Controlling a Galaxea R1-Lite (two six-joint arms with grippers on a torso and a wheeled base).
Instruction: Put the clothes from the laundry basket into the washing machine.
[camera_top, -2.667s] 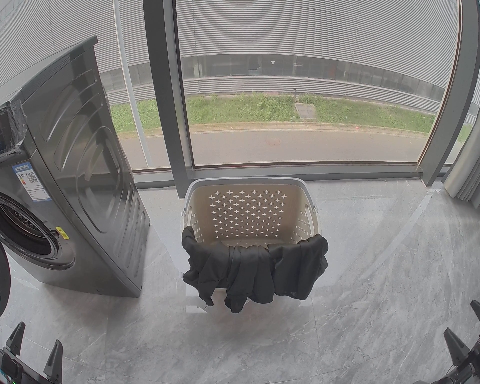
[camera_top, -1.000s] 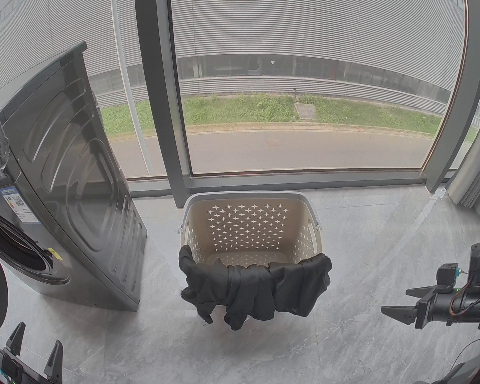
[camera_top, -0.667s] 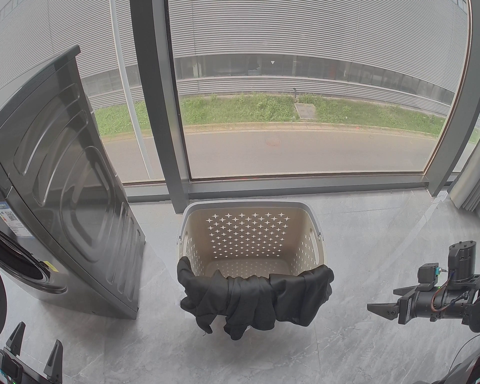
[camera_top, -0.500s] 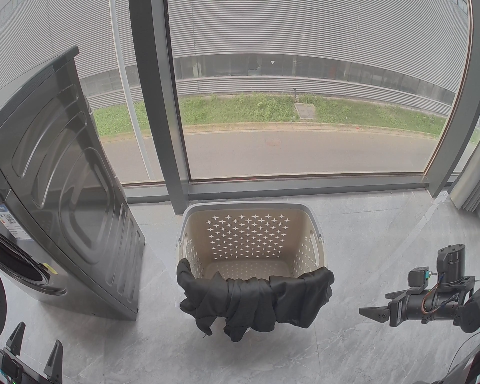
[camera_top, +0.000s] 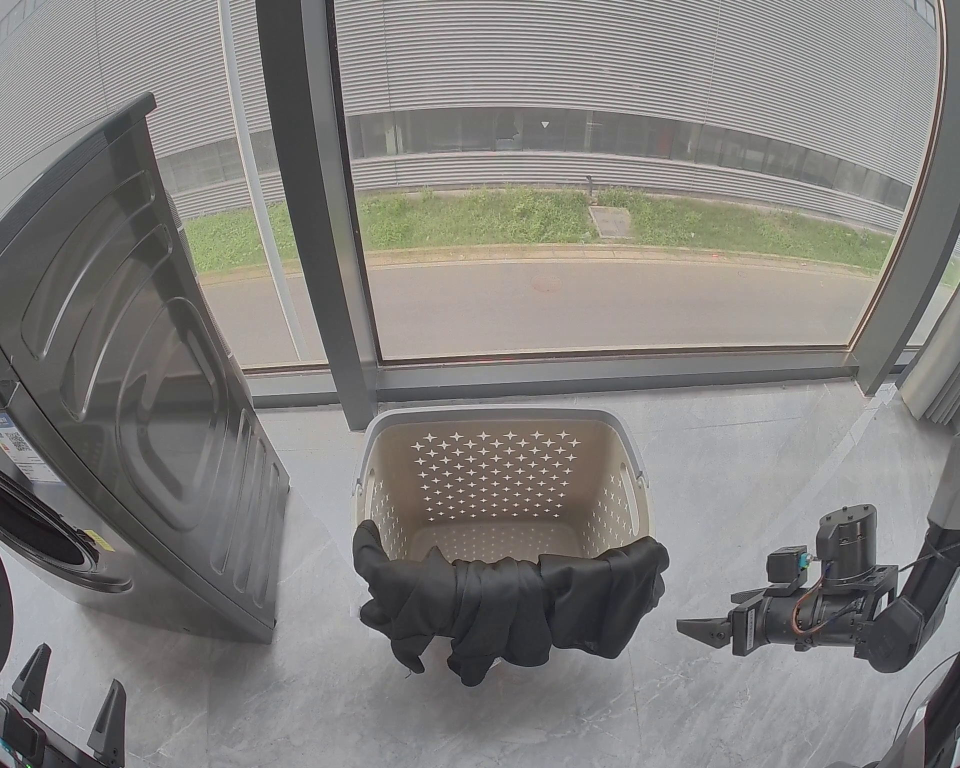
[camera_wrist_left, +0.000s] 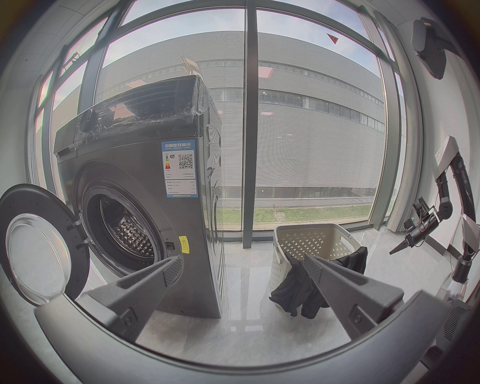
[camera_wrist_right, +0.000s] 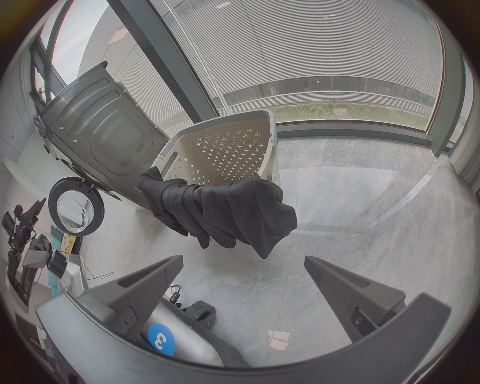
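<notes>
Black clothes (camera_top: 510, 600) draped over near rim of basket (camera_top: 500, 418), beside washer (camera_top: 130, 400) with door (camera_wrist_left: 40, 250) open. Right gripper (camera_top: 705, 618) near clothes, jaws apart, empty. Left gripper (camera_top: 78, 668) low, jaws likewise apart.

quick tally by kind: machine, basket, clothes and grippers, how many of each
washing machine: 1
laundry basket: 1
black clothes heap, draped over the basket's near rim: 1 (separate garments cannot be told)
grippers: 2, left gripper and right gripper
total: 5
</notes>
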